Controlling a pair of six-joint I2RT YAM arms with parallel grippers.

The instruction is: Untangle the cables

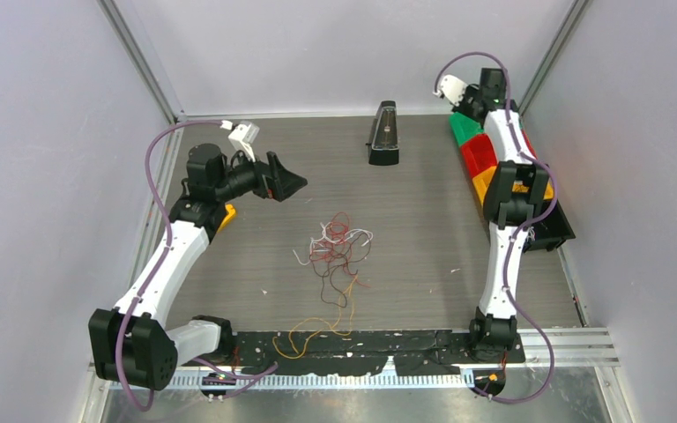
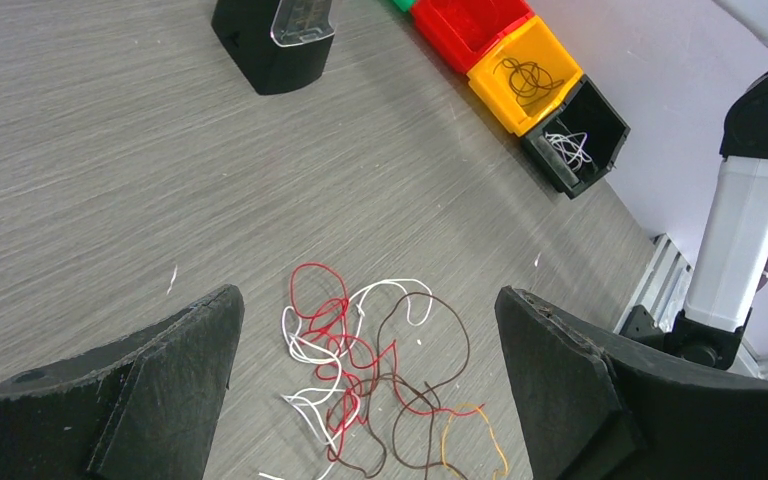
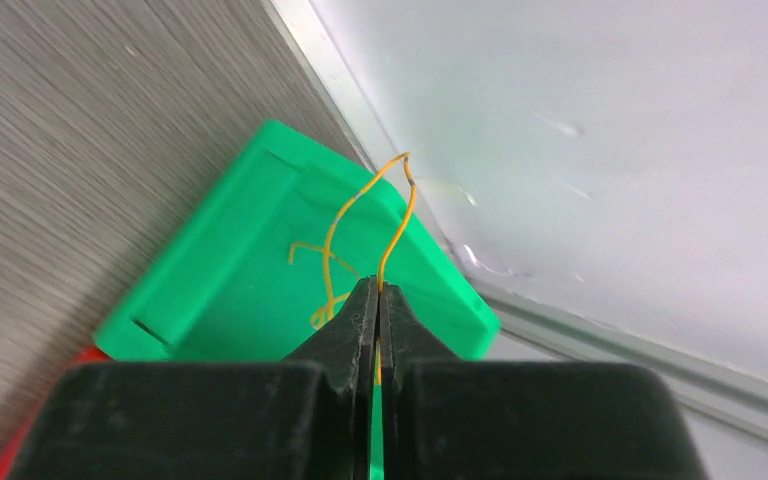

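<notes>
Nearest the arm bases, an orange strand (image 1: 313, 335) curls loosely along the 6 o'clock edge of the table (image 1: 441, 229), partly over the black strip there. Just past it, mid-table, are the cables (image 1: 339, 249). It's a flat, loose tangle of thin wires in red, white and dark brown. The loops cross over each other rather than balling up, and the orange strand trails out of the near side.

The left gripper (image 2: 367, 300) hangs above the table at about 10 o'clock from the pile. Its jaws are spread wide with nothing between them.

Over at 2 o'clock a row of bins runs along the right wall. There's a black bin (image 2: 600, 105) with white wires inside, a yellow bin (image 2: 490, 95) with dark ones, a red bin (image 2: 450, 45), and farthest out a green bin (image 3: 190, 280). A black metronome (image 1: 383, 134) sits at 12 o'clock.

The right gripper (image 3: 378, 290) is over the green bin. Its jaws are pressed together, pinching a yellow wire (image 3: 395, 225) that loops up from the tips. More yellow wire lies in that bin.
</notes>
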